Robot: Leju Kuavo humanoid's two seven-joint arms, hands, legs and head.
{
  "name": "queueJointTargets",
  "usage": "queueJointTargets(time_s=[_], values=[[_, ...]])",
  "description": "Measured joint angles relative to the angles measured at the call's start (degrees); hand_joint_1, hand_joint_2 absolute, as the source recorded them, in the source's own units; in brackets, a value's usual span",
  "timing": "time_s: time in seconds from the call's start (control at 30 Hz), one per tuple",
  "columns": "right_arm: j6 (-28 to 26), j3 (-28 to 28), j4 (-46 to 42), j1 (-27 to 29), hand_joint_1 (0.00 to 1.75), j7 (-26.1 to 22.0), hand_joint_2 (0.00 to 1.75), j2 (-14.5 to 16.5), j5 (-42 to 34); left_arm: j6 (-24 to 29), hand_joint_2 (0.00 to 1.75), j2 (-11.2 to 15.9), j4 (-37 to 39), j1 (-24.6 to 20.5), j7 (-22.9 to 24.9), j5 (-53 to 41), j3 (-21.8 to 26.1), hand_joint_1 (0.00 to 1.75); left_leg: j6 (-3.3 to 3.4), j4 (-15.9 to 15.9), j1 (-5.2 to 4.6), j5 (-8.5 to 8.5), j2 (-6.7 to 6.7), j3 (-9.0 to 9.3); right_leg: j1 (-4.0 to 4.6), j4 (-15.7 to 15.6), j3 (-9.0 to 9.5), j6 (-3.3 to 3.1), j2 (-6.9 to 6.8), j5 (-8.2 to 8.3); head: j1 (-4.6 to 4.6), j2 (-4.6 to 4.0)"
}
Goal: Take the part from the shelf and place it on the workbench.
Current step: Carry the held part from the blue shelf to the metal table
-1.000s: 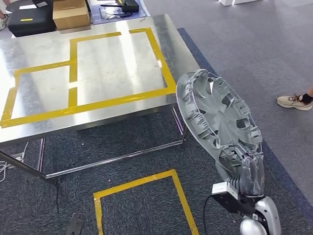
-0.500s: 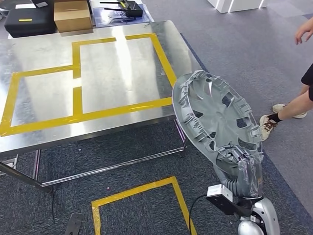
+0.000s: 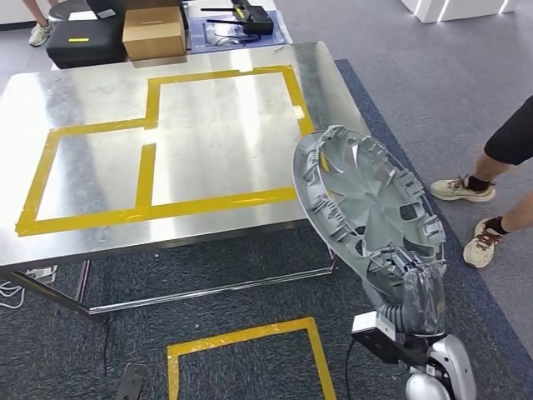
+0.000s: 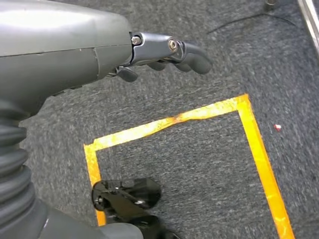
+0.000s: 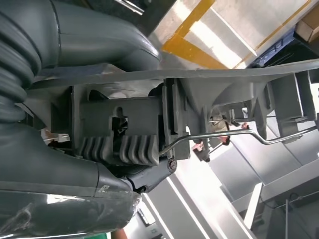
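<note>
Workbench [image 3: 188,158] has drawn nearer — the camera advanced.
Right hand [image 3: 422,302] grasps the part [image 3: 367,212] by its rim, at 4 o'clock off the bench; left hand [image 4: 165,52] hangs released — best lowered flat inside the tape.

glossy metal workbench [image 3: 207,167], seemingly matt grey plastic part [image 3: 365,208], rough carpet [image 3: 207,250].

My right robot hand [image 3: 422,293] grips the rim of the round grey plastic wheel cover [image 3: 365,208], raised just beside the steel worktop [image 3: 207,150]. My left robot hand [image 4: 165,50] hangs empty, fingers loosely extended.
</note>
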Motion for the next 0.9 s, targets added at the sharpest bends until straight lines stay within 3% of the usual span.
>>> queueJointTargets(time_s=[0.03,0.07,0.13,0.2,0.23,0.27,0.33,0.4,0.47,0.53,0.57,0.6,0.67,0.7,0.73,0.8,0.87,0.9], values=[[0.01,0.02,0.04,0.02,1.75,-0.01,1.75,0.0,0.01,0.0,1.75,0.01,0.0,0.11,0.01,0.0,0.01,0.0,-0.03,1.11,0.0,-0.13,0.04,-1.34,0.06,0.0,0.55,-0.08,-0.45,-0.48,-0.03,0.0],[0.02,0.04,0.08,0.04,1.75,-0.01,1.75,0.0,0.01,0.0,1.75,0.03,0.0,0.18,0.01,0.01,0.01,0.0,0.0,0.25,-0.02,1.26,0.14,-1.74,0.11,0.0,1.26,-0.09,-0.95,-1.01,-0.06,0.0],[0.03,0.05,0.14,0.04,1.75,0.01,1.75,0.0,0.01,0.0,1.75,0.08,0.0,0.23,0.02,0.01,0.02,0.0,0.42,-6.19,-0.3,7.28,1.71,-0.24,0.21,-0.02,2.89,0.02,-2.11,-2.23,-0.06,0.0],[0.03,0.04,0.18,-0.01,1.75,0.0,1.75,0.0,-0.01,0.0,1.75,0.12,0.0,0.08,0.01,0.01,0.02,0.0,1.06,-12.36,-1.01,10.91,4.79,1.48,0.51,0.09,4.2,0.44,-3.24,-3.43,-0.14,-0.01],[0.02,0.04,0.2,-0.05,1.75,-0.01,1.75,-0.01,0.0,-0.01,1.75,0.12,0.0,-0.01,0.01,0.01,0.02,0.0,1.39,-13.86,-1.25,11.42,5.69,1.79,0.73,0.07,4.63,0.7,-3.81,-3.85,-0.16,-0.01],[0.02,0.04,0.21,-0.09,1.75,-0.03,1.75,-0.01,0.0,-0.01,1.75,0.09,0.0,-0.09,0.01,0.0,0.02,0.0,1.67,-14.31,-1.34,11.04,5.64,1.82,0.92,0.09,5.08,0.97,-4.24,-4.1,-0.19,-0.01],[0.02,0.11,0.21,-0.14,1.75,-0.03,1.75,-0.02,0.01,-0.02,1.75,0.08,-0.01,-0.1,0.01,0.0,0.02,0.0,2.27,-14.7,-0.91,11.34,4.06,2.2,0.93,0.44,5.51,1.64,-4.17,-4.57,-0.15,0.01],[0.03,0.21,0.22,-0.14,1.75,-0.02,1.75,-0.04,-0.01,-0.02,1.75,0.11,-0.02,-0.21,0.01,0.01,0.04,0.0,2.67,-14.78,-0.44,11.23,2.46,2.72,0.51,4.35,3.53,2.3,-2.12,-5.77,0.03,0.01],[0.02,0.27,0.23,-0.13,1.75,-0.05,1.75,-0.08,0.0,-0.02,1.75,0.07,-0.02,-0.31,0.01,0.0,0.04,0.0,2.84,-14.8,-0.15,10.89,0.89,2.97,0.06,12.14,-1.34,2.83,-0.28,-8.56,0.38,0.01],[0.03,0.37,0.25,-0.11,1.75,-0.07,1.75,-0.11,0.01,-0.02,1.75,0.03,-0.02,-0.17,0.01,-0.01,0.05,0.0,2.7,-14.78,0.12,10.36,-0.78,3.52,-0.32,17.28,-5.43,3.32,0.12,-10.53,0.61,0.0],[0.03,0.44,0.26,-0.09,1.75,-0.04,1.75,-0.13,0.01,-0.03,1.75,0.03,-0.02,-0.08,0.01,0.0,0.05,0.0,2.5,-14.76,0.3,10.03,-1.66,3.99,-0.53,16.95,-6.1,3.56,0.2,-9.83,0.64,0.0],[0.04,0.5,0.28,-0.08,1.75,-0.02,1.75,-0.14,0.01,-0.06,1.75,0.03,-0.02,-0.03,0.01,0.0,0.06,0.0,2.23,-14.74,0.52,9.66,-2.46,4.54,-0.79,14.63,-5.79,3.81,0.37,-7.83,0.67,0.0],[-0.02,0.62,0.33,-0.11,1.75,0.01,1.75,-0.16,0.2,-0.14,1.75,0.05,-0.02,-0.02,0.01,-0.01,0.07,0.0,1.48,-14.58,0.85,8.79,-3.76,5.62,-1.49,6.88,-3.76,4.51,1.21,-2.18,0.89,0.0],[-0.05,0.73,0.41,-0.23,1.75,0.02,1.75,-0.16,0.41,-0.18,1.75,0.09,-0.02,-0.02,0.01,-0.05,0.07,0.0,1.03,-14.55,0.9,8.42,-4.21,5.88,-1.72,3.81,-2.94,4.39,1.7,-0.54,1.12,0.0],[-0.1,0.82,0.46,-0.34,1.75,0.04,1.75,-0.17,0.64,-0.2,1.75,0.14,-0.02,0.01,0.01,-0.1,0.08,0.0,0.56,-14.65,0.94,8.1,-4.54,5.98,-1.8,1.95,-2.47,4.03,2.08,0.41,1.26,0.0],[-0.14,0.99,0.54,-0.53,1.75,0.09,1.75,-0.17,0.94,-0.26,1.75,0.21,-0.02,0.09,0.02,-0.21,0.1,0.0,-0.4,-14.99,1.02,7.96,-4.8,6.15,-1.6,1.26,-2.18,2.57,2.21,0.18,1.3,0.0],[-0.16,0.97,0.52,-0.48,1.75,0.25,1.75,-0.19,1.1,-0.3,1.75,0.27,-0.02,0.0,0.01,-0.26,0.16,0.0,-1.07,-14.29,1.05,7.7,-3.5,6.15,-1.53,1.14,-1.54,1.6,2.03,0.23,1.08,0.0],[-0.17,0.91,0.52,-0.43,1.75,0.39,1.75,-0.2,1.19,-0.31,1.75,0.27,-0.02,-0.12,0.0,-0.28,0.2,0.0,-1.22,-12.43,0.98,7.09,-2.34,5.18,-1.5,1.09,-1.17,1.21,1.92,0.12,0.92,0.0]])
